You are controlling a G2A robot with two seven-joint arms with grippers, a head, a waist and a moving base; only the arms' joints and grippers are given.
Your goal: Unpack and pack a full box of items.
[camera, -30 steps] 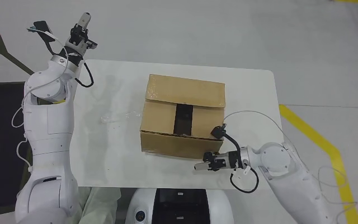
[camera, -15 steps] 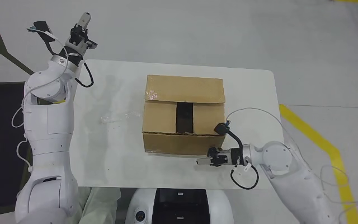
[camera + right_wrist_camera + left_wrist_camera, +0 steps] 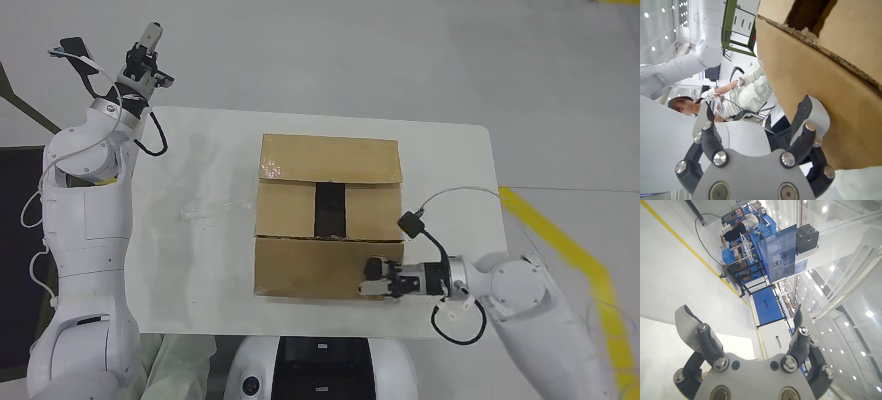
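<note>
The cardboard box [image 3: 330, 215] is the biggest thing here. It stands on the middle of the table, and its top flaps leave a dark gap [image 3: 329, 211] through which I cannot see any items. The near flap [image 3: 305, 265] of the box lies turned outward toward the robot. The right gripper [image 3: 375, 279] is at the right end of this flap with its fingers spread and nothing between them. In the right wrist view the back of one finger [image 3: 817, 117] rests against the cardboard, so I judge that it is levering the flap rather than grasping it, although I cannot tell whether it is opening or closing it. The left gripper [image 3: 150, 40] is raised well apart from the box, beyond the far left corner of the table. Its fingers are also spread and empty. I think it is kept there only to leave the space around the box free for the other arm. The table [image 3: 200, 280] is white and plain, and just left of the box lies a small transparent scrap [image 3: 205, 211] which I cannot identify. Around it the floor [image 3: 400, 60] is pale grey, with a yellow line [image 3: 560, 240] to the right of the box. Far from the box, the left wrist view shows a big screen [image 3: 778, 256] and blue racks [image 3: 745, 262].
</note>
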